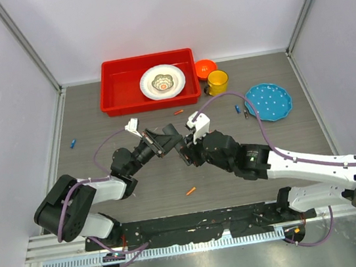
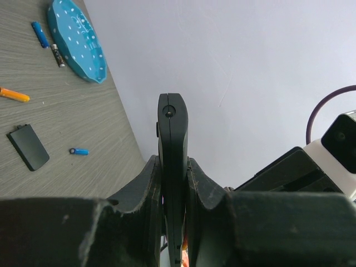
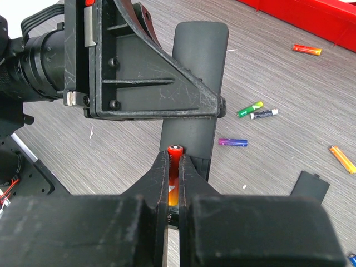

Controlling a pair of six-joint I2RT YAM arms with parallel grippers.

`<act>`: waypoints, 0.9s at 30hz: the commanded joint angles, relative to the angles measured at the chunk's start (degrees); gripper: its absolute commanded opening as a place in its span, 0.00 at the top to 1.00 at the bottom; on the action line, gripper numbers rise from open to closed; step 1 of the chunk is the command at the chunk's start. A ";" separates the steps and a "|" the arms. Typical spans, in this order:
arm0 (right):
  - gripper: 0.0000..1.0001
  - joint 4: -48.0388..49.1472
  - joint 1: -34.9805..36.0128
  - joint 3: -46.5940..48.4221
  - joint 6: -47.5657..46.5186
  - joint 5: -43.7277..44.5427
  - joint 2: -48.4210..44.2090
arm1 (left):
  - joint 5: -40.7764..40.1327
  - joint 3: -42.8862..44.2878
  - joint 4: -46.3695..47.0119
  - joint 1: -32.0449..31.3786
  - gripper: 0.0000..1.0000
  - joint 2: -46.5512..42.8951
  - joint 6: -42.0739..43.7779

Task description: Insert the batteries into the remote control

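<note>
Black remote control [image 2: 172,128] clamped edge-on in left gripper [image 2: 173,167], raised above grey table [image 1: 132,186], right gripper [image 3: 174,158] pinched on red-orange battery [image 3: 174,169], held at remote's near end, both arms bent inward, wrists meeting mid-table, loose batteries [image 3: 233,142] and cover [image 3: 310,186] lying below.

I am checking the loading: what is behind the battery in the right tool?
The black remote control, clamped in the left tool, stands behind the battery. Its lower part is hidden by the right tool.
</note>
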 commanded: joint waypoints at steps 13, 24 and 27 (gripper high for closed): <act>0.99 2.02 0.97 -1.59 2.15 1.06 -0.09 | -3.17 2.79 14.73 -0.21 1.00 -0.74 -0.39; 0.96 -0.18 1.06 -0.71 3.82 -1.31 2.11 | -3.61 3.05 14.73 -0.21 1.00 -0.92 -0.21; 0.92 -0.53 1.06 -0.36 3.99 -0.61 2.03 | -3.43 3.05 14.73 -0.30 1.00 -1.09 -0.21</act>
